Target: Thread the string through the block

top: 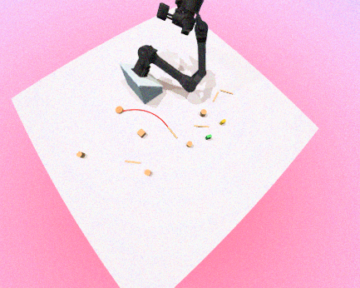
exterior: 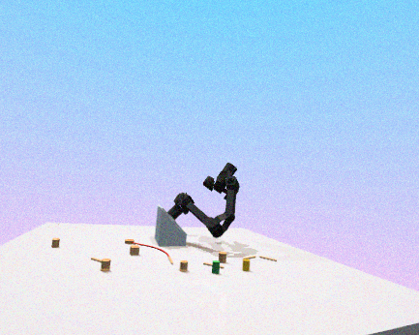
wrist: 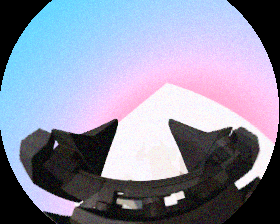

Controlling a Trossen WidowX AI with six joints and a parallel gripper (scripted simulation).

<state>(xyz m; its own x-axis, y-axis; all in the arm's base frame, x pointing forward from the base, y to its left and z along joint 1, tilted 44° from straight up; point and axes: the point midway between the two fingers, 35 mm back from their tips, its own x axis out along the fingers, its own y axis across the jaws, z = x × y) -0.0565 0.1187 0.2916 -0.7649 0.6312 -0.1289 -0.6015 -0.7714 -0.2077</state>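
The round wooden button (top: 119, 110) (exterior: 129, 241) lies near the arm's base. A red string (top: 154, 115) (exterior: 155, 248) curves from it across the table. The thin wooden stick (top: 172, 132) (exterior: 170, 259) on the string's free end lies on the table. A squarish wooden block (top: 141, 133) (exterior: 134, 250) stands on the table, to the left of the stick in the top view; its hole cannot be made out at this size. My gripper (top: 173, 22) (wrist: 143, 121) is open and empty, high above the table behind these things.
Loose sticks include one on the left (top: 133, 161) and one on the right (top: 201, 126). Several small wooden pieces stand around, one close to the string's stick (top: 189, 144). A green piece (top: 208, 136) (exterior: 216, 267) and a yellow piece (top: 223, 121) (exterior: 246, 264) are at the right.
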